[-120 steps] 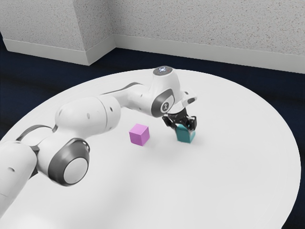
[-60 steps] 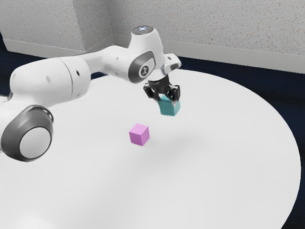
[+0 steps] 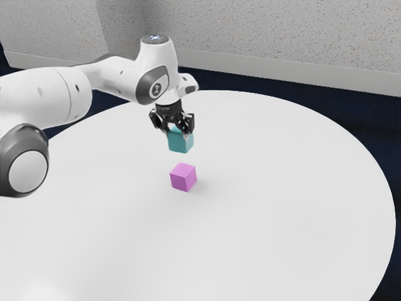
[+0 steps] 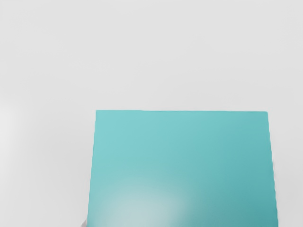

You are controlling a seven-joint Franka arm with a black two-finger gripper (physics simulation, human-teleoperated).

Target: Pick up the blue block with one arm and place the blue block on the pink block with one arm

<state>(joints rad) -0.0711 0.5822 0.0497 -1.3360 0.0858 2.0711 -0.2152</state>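
Carrying: the black gripper (image 3: 178, 130) has its two fingers closed on the top of the blue block (image 3: 180, 144), one on each side, lifting it clear of the white table (image 3: 301, 207)
Where the block hangs: in the air, right above the pink block (image 3: 183, 177) as the exterior view frames it, with open space between the two; from this angle I cannot tell whether it is squarely overhead
Step in hand: by my reading, the carry across to the pink block, with the lowering not yet done
Doing it well: line the cube's edges up with the pink one's, come down straight and slowly, let go only once the faces meet; a release from height or off-centre could tip it or nudge the pink block aside
How the block looks: teal more than true blue, a plain cube with flat matt faces and crisp edges; in the wrist view its broad face (image 4: 182, 165) sits just under the hand against the pale table (image 4: 142, 47)
Pink block: flat on the table, much the same size
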